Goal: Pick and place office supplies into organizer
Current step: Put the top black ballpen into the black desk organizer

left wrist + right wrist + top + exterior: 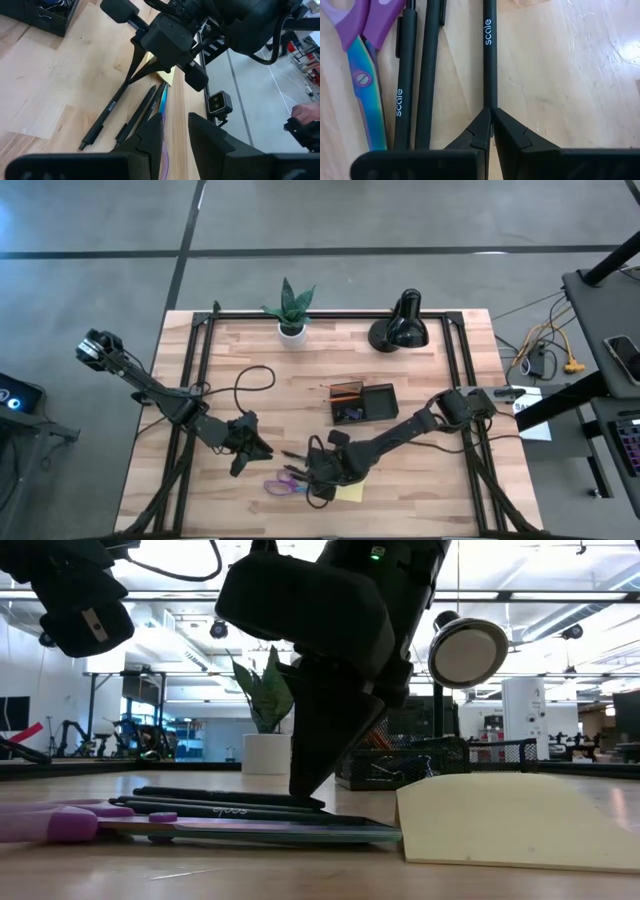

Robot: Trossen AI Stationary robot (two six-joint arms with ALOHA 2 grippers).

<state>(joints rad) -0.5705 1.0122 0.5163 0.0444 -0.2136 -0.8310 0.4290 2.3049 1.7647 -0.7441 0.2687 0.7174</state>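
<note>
Pen (490, 60) flat on table, parallel to 2 others, pinched by right end effector (491, 131).

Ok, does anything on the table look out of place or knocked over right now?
Nothing is spilled or damaged. The loose supplies simply lie outside the organizer: the scissors, sticky-note pad and three black pens, one of which the right end effector is pinching. The plant and lamp stand upright.
</note>
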